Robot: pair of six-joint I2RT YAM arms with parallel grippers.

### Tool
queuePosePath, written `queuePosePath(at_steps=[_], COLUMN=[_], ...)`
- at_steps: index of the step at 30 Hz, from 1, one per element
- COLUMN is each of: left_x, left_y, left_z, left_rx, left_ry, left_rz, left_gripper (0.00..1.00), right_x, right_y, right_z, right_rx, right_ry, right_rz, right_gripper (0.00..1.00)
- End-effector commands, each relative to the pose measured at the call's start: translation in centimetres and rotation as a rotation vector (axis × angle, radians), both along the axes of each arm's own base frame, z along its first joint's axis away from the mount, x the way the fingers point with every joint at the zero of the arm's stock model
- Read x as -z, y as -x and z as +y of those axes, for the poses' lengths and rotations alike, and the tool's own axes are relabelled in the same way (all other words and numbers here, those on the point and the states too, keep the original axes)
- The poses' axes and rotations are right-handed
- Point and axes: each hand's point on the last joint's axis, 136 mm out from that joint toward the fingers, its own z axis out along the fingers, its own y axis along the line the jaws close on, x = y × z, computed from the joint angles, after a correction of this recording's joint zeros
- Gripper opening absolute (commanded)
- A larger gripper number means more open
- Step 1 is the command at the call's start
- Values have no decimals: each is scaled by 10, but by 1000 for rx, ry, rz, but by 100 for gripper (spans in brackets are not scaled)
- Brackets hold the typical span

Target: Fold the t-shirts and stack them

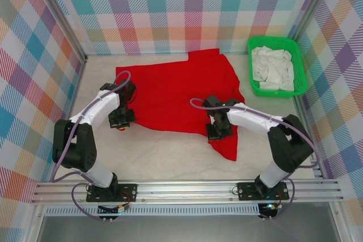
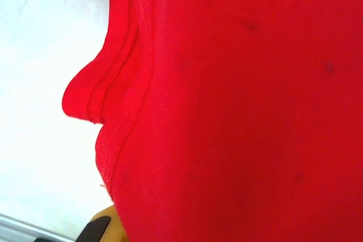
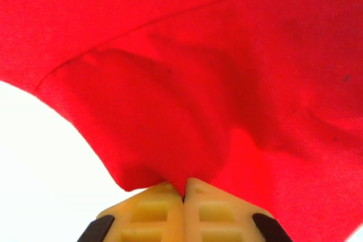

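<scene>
Holding crumpled white cloths: green basket; left hand, right hand each clamped on red t-shirt.

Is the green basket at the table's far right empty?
No, the green basket holds a pile of crumpled white cloths.

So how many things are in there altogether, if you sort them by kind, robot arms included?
Red t-shirt: 1
Green basket: 1
White cloth pile in the basket: 1 (its single pieces can't be told apart)
Robot arms: 2 (left, right)
Total: 5
</scene>
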Motion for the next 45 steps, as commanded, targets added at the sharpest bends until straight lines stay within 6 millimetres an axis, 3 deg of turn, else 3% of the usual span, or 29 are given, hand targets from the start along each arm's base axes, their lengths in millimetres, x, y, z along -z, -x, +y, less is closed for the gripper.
queuePosePath(at_steps=[1, 4, 10, 12, 14, 17, 20, 24, 26, 29, 32, 40, 45], left_x=[-7, -12, -45, -52, -52, -45, -32, -11, 2, 22, 46, 102, 104], left_y=[25, 37, 51, 51, 46, 30, 7, -22, -33, -41, -41, -24, -40], left_z=[11, 9, 15, 17, 15, 7, 0, -16, -25, -35, -39, -32, -15], left_rx=[9, 3, -8, -11, -14, -7, -8, -13, -17, -21, -22, -24, -25], left_ry=[-31, -18, -31, -38, -30, -2, 17, 76, 112, 148, 159, 101, -5], left_rz=[77, 84, 8, -15, -29, -35, -44, -55, -49, -26, 22, 164, 168], left_gripper=[11, 25, 55, 63, 64, 59, 40, 19, 13, 9, 7, 6, 4], right_x=[-1, 4, 11, 12, 10, 0, -16, -31, -30, -18, 0, 42, 47], right_y=[23, 31, 42, 46, 49, 44, 27, -5, -23, -43, -53, -62, -90], right_z=[-5, -2, 3, 4, 7, 12, 9, 5, 4, -2, -8, -27, -43], right_rx=[-40, -40, -50, -64, -76, -75, -49, 4, 34, 69, 93, 141, 195], right_ry=[-12, -45, -83, -91, -111, -139, -117, -114, -124, -113, -80, 12, 25], right_rz=[65, 92, 133, 147, 152, 116, 38, -40, -54, -35, -1, 78, 64], right_gripper=[0, 0, 0, 6, 18, 33, 40, 39, 30, 15, 6, 1, 0])
